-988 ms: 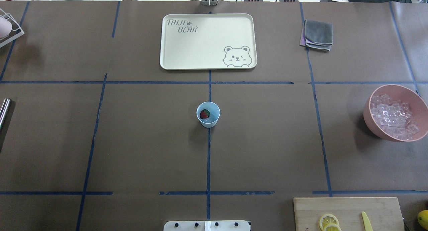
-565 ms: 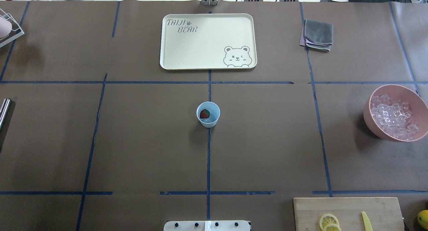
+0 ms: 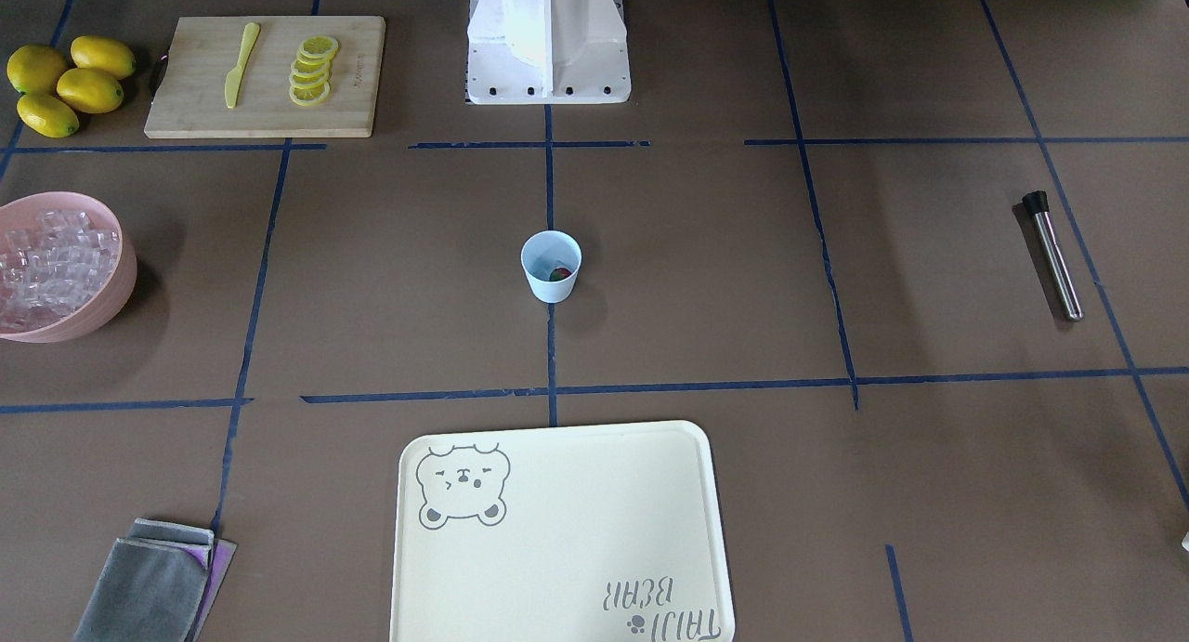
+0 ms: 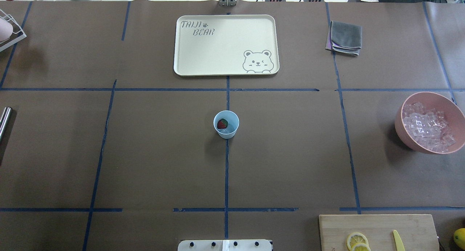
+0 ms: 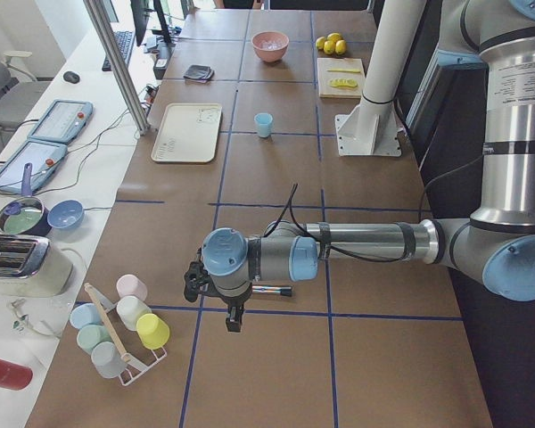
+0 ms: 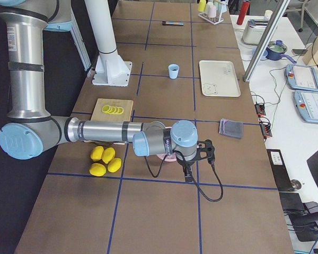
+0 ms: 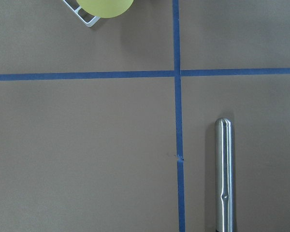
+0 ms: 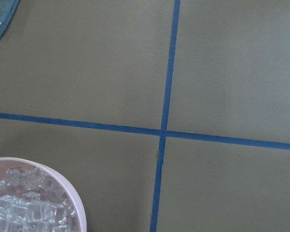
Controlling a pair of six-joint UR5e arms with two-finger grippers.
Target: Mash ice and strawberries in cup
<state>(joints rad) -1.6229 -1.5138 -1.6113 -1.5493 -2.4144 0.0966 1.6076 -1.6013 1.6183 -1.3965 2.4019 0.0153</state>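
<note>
The small pale blue tapered cup stood at the table's middle with one dark red strawberry inside, while the clear ice cubes lay heaped in a large pink bowl well apart on the robot's right. The left gripper hung near a steel rod and the right gripper near the bowl. Whether either one's fingers were spread or pressed together could not be told.

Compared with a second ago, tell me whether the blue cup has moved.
No. The cup stands at the same place on the centre blue tape line, at the same gap from the tray, with the strawberry inside.
</note>
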